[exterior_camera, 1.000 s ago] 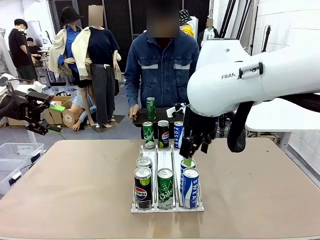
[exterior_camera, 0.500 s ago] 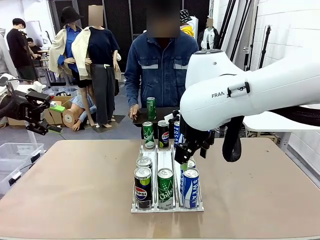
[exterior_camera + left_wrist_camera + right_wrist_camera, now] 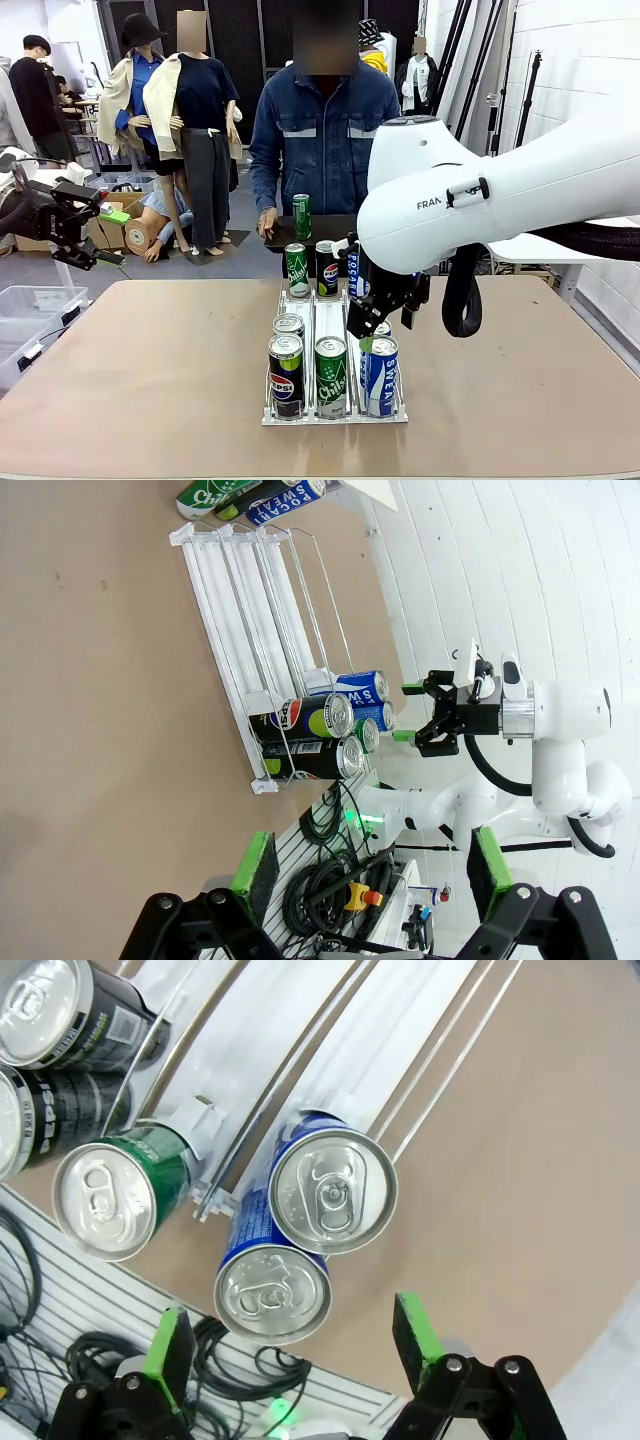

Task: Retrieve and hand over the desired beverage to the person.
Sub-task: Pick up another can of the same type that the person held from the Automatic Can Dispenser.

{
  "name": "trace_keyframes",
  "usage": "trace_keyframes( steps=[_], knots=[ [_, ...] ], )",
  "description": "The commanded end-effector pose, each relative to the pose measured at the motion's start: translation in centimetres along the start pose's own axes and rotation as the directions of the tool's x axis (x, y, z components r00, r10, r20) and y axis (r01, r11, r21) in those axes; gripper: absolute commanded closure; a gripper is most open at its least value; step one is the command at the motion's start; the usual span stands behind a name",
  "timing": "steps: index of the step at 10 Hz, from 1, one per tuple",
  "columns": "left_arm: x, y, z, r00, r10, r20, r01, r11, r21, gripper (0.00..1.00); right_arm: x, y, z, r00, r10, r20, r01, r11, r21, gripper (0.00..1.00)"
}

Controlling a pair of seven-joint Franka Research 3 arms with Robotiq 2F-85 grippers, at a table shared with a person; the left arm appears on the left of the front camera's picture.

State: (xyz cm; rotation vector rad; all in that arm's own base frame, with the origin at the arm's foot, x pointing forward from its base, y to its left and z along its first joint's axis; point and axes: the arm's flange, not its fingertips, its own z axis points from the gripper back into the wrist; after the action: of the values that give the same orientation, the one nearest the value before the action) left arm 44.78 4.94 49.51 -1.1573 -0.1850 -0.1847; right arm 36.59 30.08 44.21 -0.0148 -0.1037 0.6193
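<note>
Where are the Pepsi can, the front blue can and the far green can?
Pepsi can [image 3: 286, 380]: front view, on its label.
Front blue can [image 3: 383, 380]: front view, middle of its side.
Far green can [image 3: 301, 217]: front view, middle of its side.

Table [image 3: 150, 380]: plain tan-brown. Rack [image 3: 335, 419]: white, with thin pale rails.

Front row — Pepsi can [image 3: 286, 375] black with a lime-green band and a red-white-blue roundel; middle can [image 3: 331, 376] green with white lettering; Sweat can [image 3: 381, 375] blue with white lettering.

Back row: green can [image 3: 297, 270], black can [image 3: 327, 268], blue-and-white can [image 3: 356, 268]. Lids [image 3: 333, 1190] are silver in the right wrist view.

Person [image 3: 322, 140]: blue denim jacket, pale stripes across both chest pockets. Tray [image 3: 283, 237] dark; tray can [image 3: 302, 216] green.

Right arm [image 3: 520, 180] white with dark lettering. Right gripper [image 3: 368, 325] and left gripper [image 3: 370, 855] — black, green pads.
</note>
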Motion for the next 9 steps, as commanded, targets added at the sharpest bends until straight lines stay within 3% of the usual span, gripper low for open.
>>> trace_keyframes(
  steps=[1, 9],
  knots=[
    [0.0, -0.1, 0.1, 1.000, -0.003, 0.005, 0.003, 1.000, -0.001, 0.00, 0.2, 0.1, -1.2, 0.999, -0.030, 0.012, 0.030, 1.000, 0.004, 0.00],
    [0.0, -0.1, 0.1, 1.000, -0.003, 0.005, 0.003, 1.000, -0.001, 0.00, 0.5, -0.1, -4.1, 0.998, -0.041, -0.036, 0.044, 0.996, 0.075, 0.00]
  ],
)
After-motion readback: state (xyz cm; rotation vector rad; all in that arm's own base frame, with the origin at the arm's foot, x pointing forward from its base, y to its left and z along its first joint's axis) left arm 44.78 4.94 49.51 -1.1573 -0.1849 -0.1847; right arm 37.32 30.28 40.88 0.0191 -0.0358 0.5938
